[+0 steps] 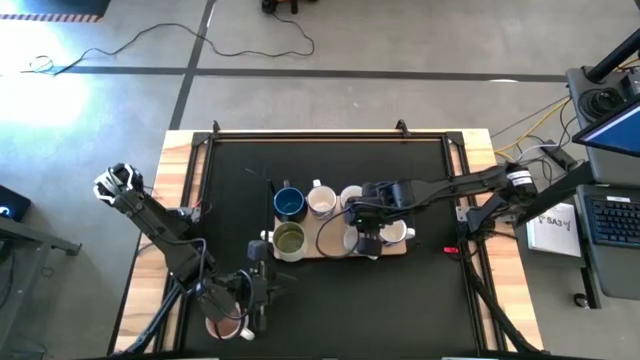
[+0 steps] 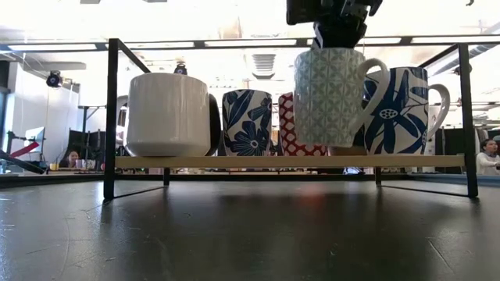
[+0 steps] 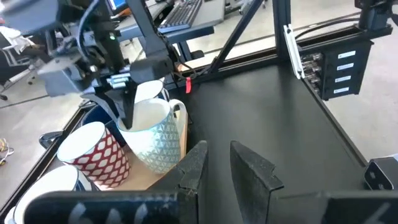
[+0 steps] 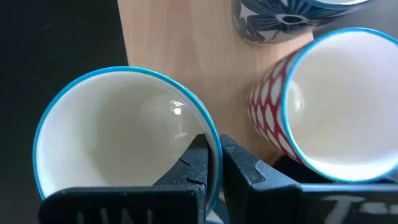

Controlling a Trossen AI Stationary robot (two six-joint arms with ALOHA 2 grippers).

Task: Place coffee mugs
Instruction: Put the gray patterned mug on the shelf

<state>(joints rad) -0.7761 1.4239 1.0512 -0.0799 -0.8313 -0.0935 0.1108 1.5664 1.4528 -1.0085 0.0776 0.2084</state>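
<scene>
The right end effector [image 4: 212, 163] clamps the rim of a pale teal-patterned ceramic mug [image 2: 330, 95] at the light wooden board's [image 2: 297, 161] near edge, among several mugs already placed; the left end effector [image 3: 217, 167], fingers apart, waits over the black surface [image 3: 286, 118].

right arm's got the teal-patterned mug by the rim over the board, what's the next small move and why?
Probably lower it a touch, then open. The right gripper pinches the teal-patterned mug's rim, and in the low view its base seems at or just above the wooden board, beside the red-patterned mug.
</scene>
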